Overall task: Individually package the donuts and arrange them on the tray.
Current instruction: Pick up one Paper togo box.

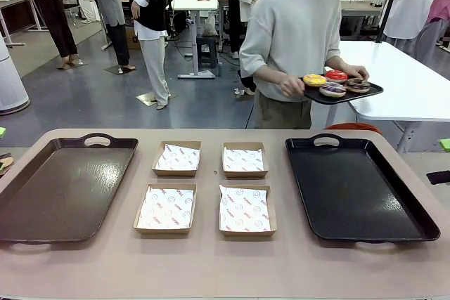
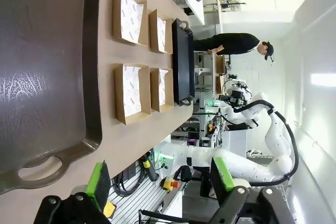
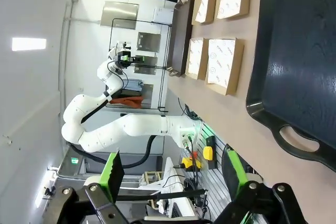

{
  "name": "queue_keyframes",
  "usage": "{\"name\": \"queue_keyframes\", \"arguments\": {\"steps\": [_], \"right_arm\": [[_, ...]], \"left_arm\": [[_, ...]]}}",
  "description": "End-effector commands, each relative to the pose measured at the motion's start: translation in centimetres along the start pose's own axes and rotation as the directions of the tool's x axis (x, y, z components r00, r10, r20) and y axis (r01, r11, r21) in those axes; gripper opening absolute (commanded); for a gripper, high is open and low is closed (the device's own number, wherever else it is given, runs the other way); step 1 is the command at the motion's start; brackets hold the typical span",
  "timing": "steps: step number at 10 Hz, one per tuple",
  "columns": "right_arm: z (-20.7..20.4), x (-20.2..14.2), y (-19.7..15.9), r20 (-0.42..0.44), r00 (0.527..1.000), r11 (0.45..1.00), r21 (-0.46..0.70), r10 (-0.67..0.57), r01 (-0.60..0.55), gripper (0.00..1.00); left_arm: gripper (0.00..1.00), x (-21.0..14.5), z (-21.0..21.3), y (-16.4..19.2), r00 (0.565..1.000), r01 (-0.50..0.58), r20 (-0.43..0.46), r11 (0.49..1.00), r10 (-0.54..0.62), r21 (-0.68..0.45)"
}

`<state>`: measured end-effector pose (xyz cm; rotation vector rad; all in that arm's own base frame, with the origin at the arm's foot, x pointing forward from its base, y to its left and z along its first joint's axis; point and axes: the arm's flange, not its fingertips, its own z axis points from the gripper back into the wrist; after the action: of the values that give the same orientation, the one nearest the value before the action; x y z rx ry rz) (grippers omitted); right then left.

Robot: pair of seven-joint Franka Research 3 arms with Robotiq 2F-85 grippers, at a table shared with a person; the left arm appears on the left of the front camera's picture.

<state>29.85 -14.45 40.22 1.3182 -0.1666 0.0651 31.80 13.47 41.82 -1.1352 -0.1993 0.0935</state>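
Across the table a person holds a small black serving tray [image 1: 373, 92] carrying the donuts: yellow [image 1: 314, 79], red [image 1: 336, 74], dark with pale drizzle [image 1: 332, 90] and chocolate [image 1: 357, 85]. Four paper-lined cardboard boxes [image 1: 242, 209] stand in a square at the table's middle. A large brown tray [image 1: 63, 187] lies to their left and a large black tray [image 1: 358, 187] to their right. My left gripper [image 2: 160, 179] hangs open off the table's left end, past the brown tray [image 2: 42, 51]. Off the right end, my right gripper [image 3: 173, 169] is open too, beyond the black tray [image 3: 299, 51].
The boxes [image 2: 131, 93] [image 3: 223, 64] sit close together with narrow gaps. Both large trays have handles at their far ends. Bare tabletop runs along the front edge [image 1: 225, 272]. A white table [image 1: 415, 82] stands behind the person; other people stand farther back.
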Motion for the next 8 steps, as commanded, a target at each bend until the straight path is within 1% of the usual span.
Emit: {"name": "queue_keyframes", "arguments": {"steps": [1,8], "right_arm": [[0.07,0.05,-0.25,0.003,1.000,1.000,0.014,-0.006,0.006,1.00],[0.07,0.05,-0.25,0.003,1.000,1.000,0.014,-0.006,0.006,1.00]], "left_arm": [[1.00,0.07,0.16,0.24,1.000,-0.006,0.014,1.000,0.007,-0.018],[1.00,0.07,0.16,0.24,1.000,-0.006,0.014,1.000,0.007,-0.018]]}}
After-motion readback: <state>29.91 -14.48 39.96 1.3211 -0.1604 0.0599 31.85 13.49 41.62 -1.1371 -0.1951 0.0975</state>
